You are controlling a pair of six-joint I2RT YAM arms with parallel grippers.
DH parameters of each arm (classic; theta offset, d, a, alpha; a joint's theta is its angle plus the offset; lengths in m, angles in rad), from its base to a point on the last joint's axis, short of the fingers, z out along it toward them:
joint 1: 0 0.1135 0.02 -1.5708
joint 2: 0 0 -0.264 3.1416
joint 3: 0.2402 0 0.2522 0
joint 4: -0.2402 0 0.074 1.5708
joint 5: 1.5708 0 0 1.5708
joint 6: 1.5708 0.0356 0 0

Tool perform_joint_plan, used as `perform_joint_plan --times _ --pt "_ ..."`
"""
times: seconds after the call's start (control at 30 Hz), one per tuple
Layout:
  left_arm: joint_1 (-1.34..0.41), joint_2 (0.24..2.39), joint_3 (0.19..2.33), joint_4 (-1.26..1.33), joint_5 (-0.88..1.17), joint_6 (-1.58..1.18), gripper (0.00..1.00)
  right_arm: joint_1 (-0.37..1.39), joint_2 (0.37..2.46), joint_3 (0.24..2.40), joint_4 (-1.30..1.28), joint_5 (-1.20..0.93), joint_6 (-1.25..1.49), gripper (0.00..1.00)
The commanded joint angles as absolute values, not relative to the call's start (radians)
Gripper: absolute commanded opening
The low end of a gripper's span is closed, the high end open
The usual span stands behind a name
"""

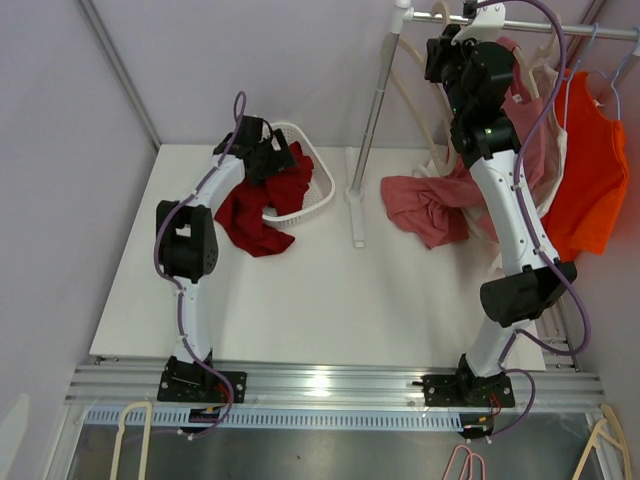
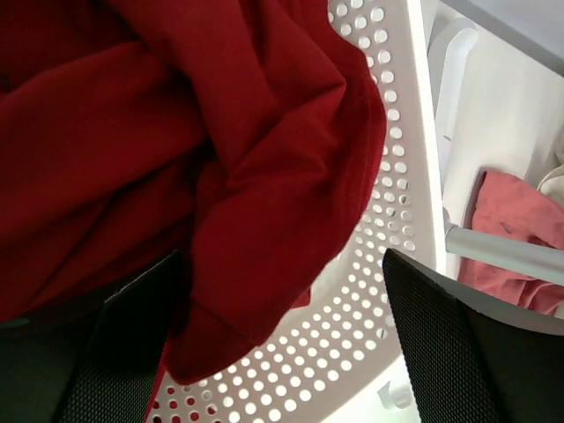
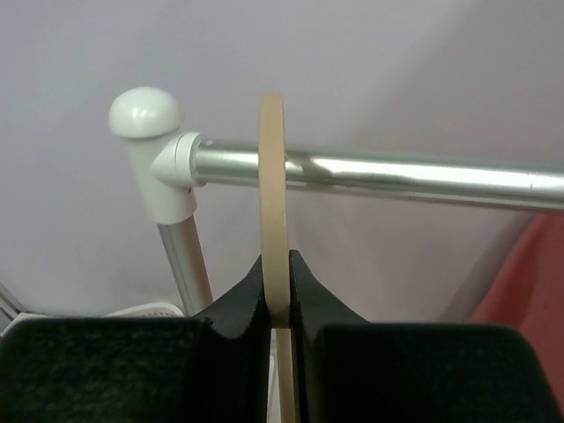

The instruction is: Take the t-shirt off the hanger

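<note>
Nearest me ran the alu rail (image 1: 330,383) at the table's near edge, both arm bases bolted on it. Past that, bare white table (image 1: 330,290).

The L arm bent out to the left-hand side & its L gripper (image 1: 262,152) sat at a white perforated basket (image 2: 379,291). A red t-shirt (image 1: 262,215) lay in it, part spilling over the rim onto the table. From the wrist cam the fingers (image 2: 441,344) stood spread wide. Red cloth lay in the gap and pressed against one finger, w/ the other finger clear of it. Nothing was pinched.

Further back the R arm reached up high. The R gripper (image 3: 278,282) was closed tight on a thin beige hanger hook (image 3: 273,176), no gap either side. The hook looped over the shiny rack rod (image 3: 397,176), just beside the white end cap (image 3: 145,113).

The pink t-shirt (image 1: 430,205) hung below that rod behind the R arm, its lower part bunched on the table near the rack's upright pole (image 1: 372,120). Couldn't tell whether it was on the gripped hanger. Farthest right, an orange top (image 1: 590,170) hung on the same rod.
</note>
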State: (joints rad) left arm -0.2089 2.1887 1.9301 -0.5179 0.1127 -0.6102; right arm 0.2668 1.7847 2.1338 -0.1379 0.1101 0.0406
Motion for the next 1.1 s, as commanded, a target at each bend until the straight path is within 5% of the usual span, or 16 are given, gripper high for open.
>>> perform_joint_plan --times 0.0,0.4,0.57,0.97,1.07 --pt "-0.213 2.051 1.914 -0.424 0.123 -0.572 0.99 0.253 1.807 2.221 -0.083 0.068 0.052 0.00" --pt "-0.275 1.729 1.796 -0.368 0.022 -0.465 1.00 0.224 1.870 2.281 -0.107 0.064 0.066 0.00" --pt "-0.226 1.672 1.763 -0.486 -0.026 -0.512 1.00 0.219 1.882 2.284 -0.112 0.078 0.075 0.11" --pt "-0.049 1.537 1.290 -0.295 0.092 -0.673 1.00 0.219 1.786 2.244 -0.178 0.130 0.078 0.50" --pt "-0.048 1.542 1.217 -0.281 0.106 -0.693 1.00 0.219 1.709 2.234 -0.244 0.173 0.081 0.79"
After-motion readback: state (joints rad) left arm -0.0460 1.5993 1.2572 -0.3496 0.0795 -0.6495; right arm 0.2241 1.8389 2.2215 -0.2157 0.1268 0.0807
